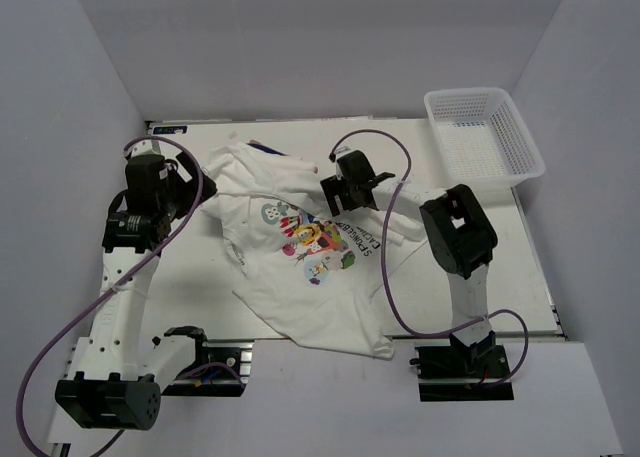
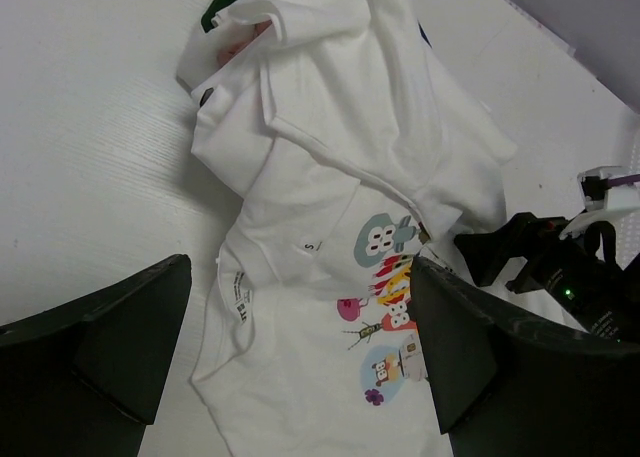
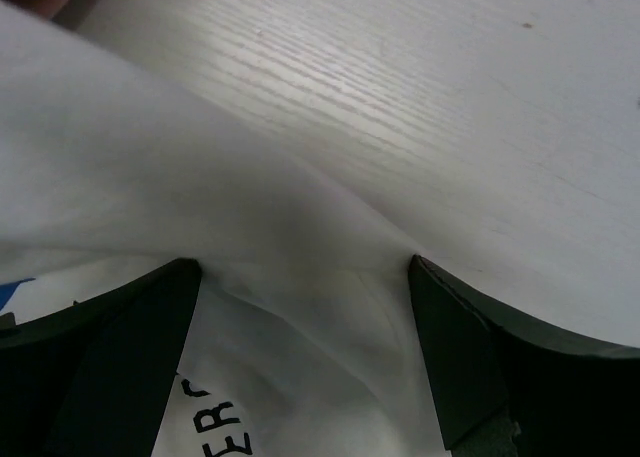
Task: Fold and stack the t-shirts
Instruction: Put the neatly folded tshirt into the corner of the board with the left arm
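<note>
Left gripper (image 2: 298, 277): jaws fully spread, nothing between them, hovering over cloth.
- Directly under it: collar end of the printed t-shirt (image 2: 290, 397), face up, lying on the table (image 2: 90, 157). Neck label (image 2: 240, 299) sits just inside one finger, and the cartoon print (image 2: 390, 307) runs up against the other.
- Ahead of the fingertips: bunched white t-shirts (image 2: 350, 107) in a crumpled heap that overlaps the printed one's shoulder. There's a bit of dark green and pink at the heap's far end, can't tell what it is.
- Off to the side past the print: the other arm's black tool, low over the same shirt.

Right gripper (image 3: 300, 267): jaws wide as well, down at cloth level.
- Between the fingers: a raised fold of the printed t-shirt runs across the gap. It isn't pinched. Can't tell whether the tips touch the fabric.
- Just behind the fold, near one finger: dark lettering (image 3: 222, 429) on the shirt.
- Beyond the fingertips: bare table surface.

Top view: the grippers face each other across the heap, with the printed t-shirt spread out wrinkled between the arms, hem toward the right arm. White mesh basket (image 1: 485, 137) is well apart from the right gripper, behind it at the far right table corner.
</note>
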Available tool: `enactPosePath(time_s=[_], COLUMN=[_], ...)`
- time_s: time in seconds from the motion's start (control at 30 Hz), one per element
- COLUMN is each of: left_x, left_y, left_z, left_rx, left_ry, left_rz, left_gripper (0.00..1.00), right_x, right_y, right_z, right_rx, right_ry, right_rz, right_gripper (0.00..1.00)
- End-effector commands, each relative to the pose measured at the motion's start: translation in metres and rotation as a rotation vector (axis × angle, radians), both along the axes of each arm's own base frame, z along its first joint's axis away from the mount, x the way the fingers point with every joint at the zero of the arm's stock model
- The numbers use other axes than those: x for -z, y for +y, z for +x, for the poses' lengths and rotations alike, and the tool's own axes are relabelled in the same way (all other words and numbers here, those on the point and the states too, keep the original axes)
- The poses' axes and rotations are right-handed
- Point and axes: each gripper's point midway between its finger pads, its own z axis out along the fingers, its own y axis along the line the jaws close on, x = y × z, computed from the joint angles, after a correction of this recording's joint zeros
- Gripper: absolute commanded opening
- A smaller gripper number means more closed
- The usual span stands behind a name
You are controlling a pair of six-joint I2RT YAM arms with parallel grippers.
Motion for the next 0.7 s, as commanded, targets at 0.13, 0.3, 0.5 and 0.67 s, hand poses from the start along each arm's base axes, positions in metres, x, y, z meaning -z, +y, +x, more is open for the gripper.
enactPosePath(time_s=[0.13, 0.3, 0.5, 0.67], left_x=[-0.030, -0.025, -0.026, 0.002], left_y=[-0.001, 0.002, -0.005, -0.027], left_z=[0.012, 0.022, 0.047, 0.070], left_rx=[-0.001, -0.028, 0.002, 0.110], left_ry=[-0.101, -0.132, -0.112, -0.019], left_rz=[-0.011, -0.023, -0.039, -0.076], left_gripper=[1.00, 1.00, 1.00, 1.00], right_x=[0.034, 0.028, 0.018, -0.008], right_y=[-0.043, -0.121, -0.205, -0.249], right_z=[-0.028, -0.097, -0.176, -0.192], right_rx=[0.141, 0.492, 0.751, 0.922], right_ry=[0.089, 0.257, 0.371, 0.312], right_rz=[-0.076, -0.141, -0.141, -0.118], right_gripper=[0.82, 0.42, 0.09, 0.13])
